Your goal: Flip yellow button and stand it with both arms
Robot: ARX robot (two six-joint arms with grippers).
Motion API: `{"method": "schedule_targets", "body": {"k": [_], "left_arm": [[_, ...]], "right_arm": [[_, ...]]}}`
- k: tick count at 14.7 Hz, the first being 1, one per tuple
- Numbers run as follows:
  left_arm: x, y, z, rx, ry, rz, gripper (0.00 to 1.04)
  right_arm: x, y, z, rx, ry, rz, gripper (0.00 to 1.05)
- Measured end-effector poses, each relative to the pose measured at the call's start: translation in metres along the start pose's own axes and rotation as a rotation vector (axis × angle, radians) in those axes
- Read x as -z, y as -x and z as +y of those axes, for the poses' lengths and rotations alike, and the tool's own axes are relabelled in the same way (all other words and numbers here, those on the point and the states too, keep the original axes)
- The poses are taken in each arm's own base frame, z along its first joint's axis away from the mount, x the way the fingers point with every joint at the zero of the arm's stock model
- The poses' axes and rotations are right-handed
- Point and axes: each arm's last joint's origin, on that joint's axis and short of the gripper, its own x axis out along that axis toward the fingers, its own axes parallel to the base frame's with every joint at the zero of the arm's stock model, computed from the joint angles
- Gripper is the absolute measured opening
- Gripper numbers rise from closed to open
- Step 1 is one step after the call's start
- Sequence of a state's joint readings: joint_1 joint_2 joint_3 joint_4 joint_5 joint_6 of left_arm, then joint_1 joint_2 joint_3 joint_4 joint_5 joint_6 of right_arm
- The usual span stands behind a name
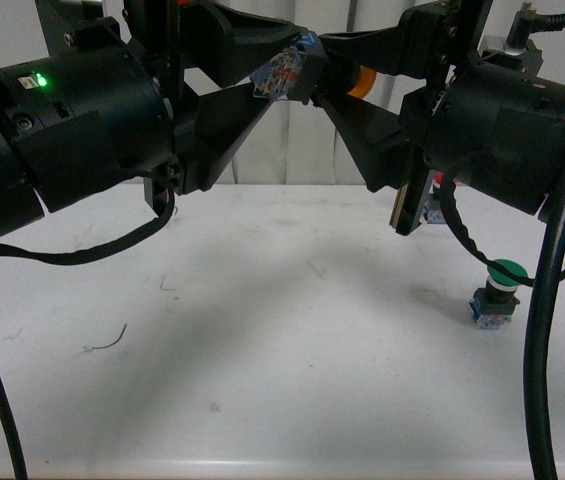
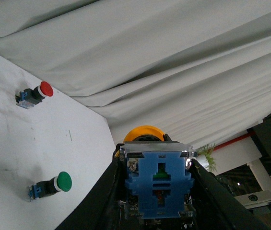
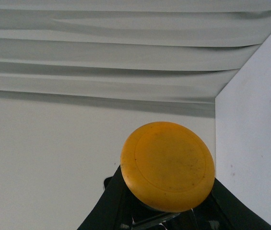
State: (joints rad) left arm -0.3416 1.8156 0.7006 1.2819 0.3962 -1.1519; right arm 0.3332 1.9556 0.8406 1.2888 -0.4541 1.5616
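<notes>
Here, the yellow button [image 1: 284,70] hangs above the table [image 1: 262,300], left gripper [image 1: 294,76] clamped on its blue base, right gripper [image 1: 324,80] closed below its cap; light, rigid, slick-capped, so grip the square base.

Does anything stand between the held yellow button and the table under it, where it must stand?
Nothing visible does. Left gripper and right gripper hold the yellow button above bare table; the green button sits off to the right.

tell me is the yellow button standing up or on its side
On its side, in the air: the yellow button lies level, blue base in the left claw, cap in the right claw.
</notes>
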Motion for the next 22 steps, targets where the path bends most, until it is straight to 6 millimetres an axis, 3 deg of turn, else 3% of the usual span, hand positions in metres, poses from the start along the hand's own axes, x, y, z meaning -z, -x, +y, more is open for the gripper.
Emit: {"method": "schedule_targets", "body": {"k": [3,6,8,10,14,16,17,18,20,22], "left_arm": [[-0.004,0.002,0.001,-0.002,-0.013,-0.016,0.69],[-0.023,0.015,0.006,-0.031,-0.052,-0.076,1.0],[-0.052,0.057,-0.016,-0.037,-0.256,-0.188,0.98],[-0.059,0.095,-0.047,-0.054,-0.487,-0.276,0.98],[-0.029,0.162,-0.087,-0.239,-0.817,-0.224,0.98],[-0.019,0.199,-0.117,-0.302,-1.054,-0.243,0.98],[-0.016,0.207,-0.126,-0.4,-1.084,-0.265,0.92],[-0.014,0.21,-0.127,-0.506,-1.09,-0.284,0.83],[-0.001,0.219,-0.092,-0.755,-1.052,-0.262,0.59],[0.004,0.222,-0.083,-0.763,-1.059,-0.254,0.43]], "right_arm": [[-0.008,0.005,-0.004,0.019,0.011,-0.028,0.29],[-0.02,0.014,-0.007,0.035,0.033,-0.073,0.29],[-0.03,0.02,-0.001,0.027,0.13,-0.105,0.29],[-0.034,0.022,0.009,0.005,0.186,-0.118,0.29],[-0.034,0.023,0.01,0.004,0.212,-0.099,0.29],[-0.032,0.021,0.01,0.003,0.22,-0.093,0.29],[-0.031,0.021,0.01,0.002,0.223,-0.091,0.29],[-0.029,0.019,0.01,0.0,0.225,-0.083,0.29],[-0.026,0.017,0.011,-0.003,0.228,-0.073,0.29],[-0.026,0.017,0.011,-0.002,0.232,-0.072,0.29]]}}
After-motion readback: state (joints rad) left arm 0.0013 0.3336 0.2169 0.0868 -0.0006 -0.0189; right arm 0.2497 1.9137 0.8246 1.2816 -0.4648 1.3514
